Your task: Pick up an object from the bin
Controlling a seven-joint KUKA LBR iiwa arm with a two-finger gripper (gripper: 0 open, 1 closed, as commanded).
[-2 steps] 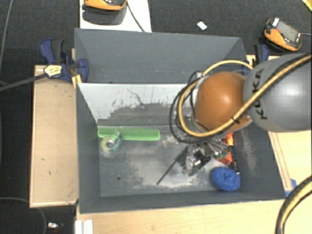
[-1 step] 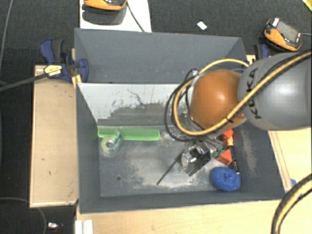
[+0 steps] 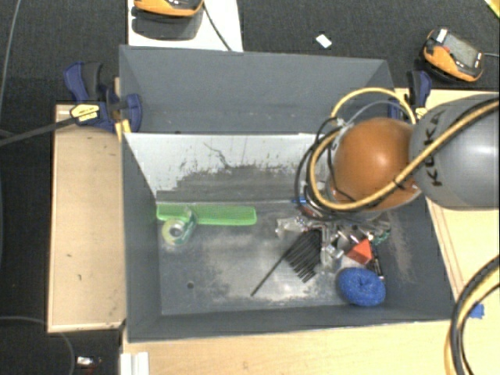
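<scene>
In the right half of the grey bin point(image 3: 141, 233), low over its floor, the pincer point(image 3: 326, 239) is hanging beneath the arm's orange cover point(image 3: 373, 162), with looped cables point(image 3: 316, 158) curling round it. Whether it is open or closed cannot be told, since the cover and the metal parts are hiding that. Right under the pincer, and reaching a little to its left in the view, a black comb point(image 3: 303, 258) is lying. Its toothed end is sitting against or just beside the pincer's metal, and its thin tail is pointing away down-left across the bare floor. Just to the right of the pincer a small red-orange piece point(image 3: 360, 250) is lying, partly hidden. Below and to the right of the pincer, near the front wall, a blue fuzzy ball point(image 3: 361, 286) is resting. Well apart from the pincer, far to its left, a long green comb point(image 3: 212, 216) is lying along the foot of the back wall, with a small pale-green roll point(image 3: 177, 230) touching its left end.
</scene>
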